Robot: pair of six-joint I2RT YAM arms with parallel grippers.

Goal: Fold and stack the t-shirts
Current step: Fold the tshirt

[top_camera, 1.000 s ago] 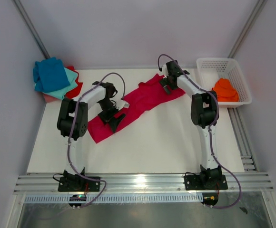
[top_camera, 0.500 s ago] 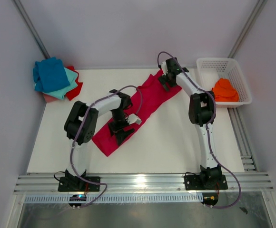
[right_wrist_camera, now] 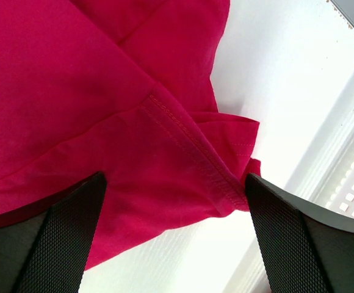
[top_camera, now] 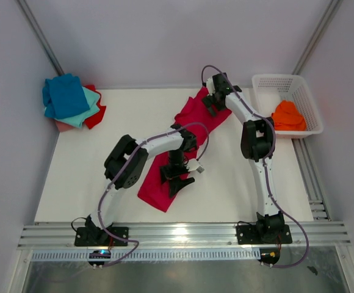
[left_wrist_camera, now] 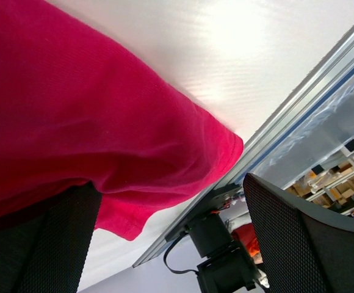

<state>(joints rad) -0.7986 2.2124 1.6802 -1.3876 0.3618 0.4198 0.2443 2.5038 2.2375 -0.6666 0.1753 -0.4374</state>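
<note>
step, i judge: flattening the crimson t-shirt (top_camera: 192, 119), which lies as a diagonal strip mid-surface. next it needs its ends pinched and spread. left arm (top_camera: 158, 143) bends low over its near end, right arm (top_camera: 250, 119) reaches its far end; both jaws gape, gripping nothing, perhaps touching cloth.

- White table (top_camera: 226, 195): flat matte top.
- Pale grey walls (top_camera: 165, 36): enclose the table's far, left and right sides.
- Metal struts (top_camera: 39, 35): one rises aslant from each far table corner.
- Aluminium rails (top_camera: 183, 234): along the table's near edge, glare at their middle.
- Grey metal sheet (top_camera: 183, 274): just nearer than those rails.
</note>
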